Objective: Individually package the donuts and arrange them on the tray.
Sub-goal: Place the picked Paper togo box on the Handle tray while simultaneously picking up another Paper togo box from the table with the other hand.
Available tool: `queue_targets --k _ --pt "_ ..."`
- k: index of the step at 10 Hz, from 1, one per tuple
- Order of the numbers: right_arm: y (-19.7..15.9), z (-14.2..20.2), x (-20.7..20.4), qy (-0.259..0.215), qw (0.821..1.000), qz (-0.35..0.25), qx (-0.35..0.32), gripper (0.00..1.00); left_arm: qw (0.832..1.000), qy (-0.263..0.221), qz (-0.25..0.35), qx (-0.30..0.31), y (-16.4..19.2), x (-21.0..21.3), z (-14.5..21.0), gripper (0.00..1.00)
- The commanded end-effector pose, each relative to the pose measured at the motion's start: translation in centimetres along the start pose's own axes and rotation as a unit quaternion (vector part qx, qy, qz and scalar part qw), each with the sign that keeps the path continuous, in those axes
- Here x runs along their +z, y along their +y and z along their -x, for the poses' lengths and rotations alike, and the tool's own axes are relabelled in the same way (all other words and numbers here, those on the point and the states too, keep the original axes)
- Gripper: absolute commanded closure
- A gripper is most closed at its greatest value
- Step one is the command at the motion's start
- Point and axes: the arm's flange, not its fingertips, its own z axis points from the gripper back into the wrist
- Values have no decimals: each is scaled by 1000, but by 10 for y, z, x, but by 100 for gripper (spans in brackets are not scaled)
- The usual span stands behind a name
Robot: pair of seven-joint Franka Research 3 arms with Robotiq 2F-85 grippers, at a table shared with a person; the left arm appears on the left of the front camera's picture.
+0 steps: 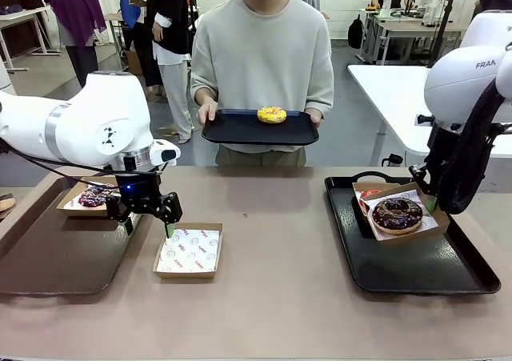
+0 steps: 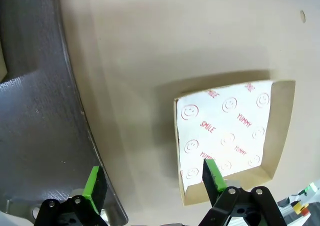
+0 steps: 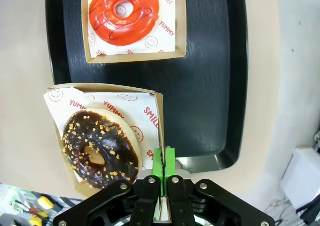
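Two donuts (image 3: 123, 8) are showing from my right wrist; right gripper (image 3: 164, 162) is pinching the box (image 3: 159, 110) of chocolate donut (image 3: 100, 148), left gripper (image 2: 150, 168) hovering spread at empty box (image 2: 282, 131) edge.

White left arm (image 1: 80, 125), black cable (image 1: 56, 167), black left pincer (image 1: 149, 226), green pads (image 2: 93, 183).

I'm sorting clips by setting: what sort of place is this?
Probably a robotics lab: a white robot arm reaches over the table, a white workbench stands behind, and a chocolate donut sits in a box held above a tray.
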Motion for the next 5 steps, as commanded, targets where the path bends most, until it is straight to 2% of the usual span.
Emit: queue_targets --k 1,5 --pt "6 3 -16 9 999 -9 -49 99 999 -30 -16 43 -6 -7 -1 0" --pt "6 16 -46 4 997 -34 -74 99 997 -40 -19 56 -22 -15 -10 0"
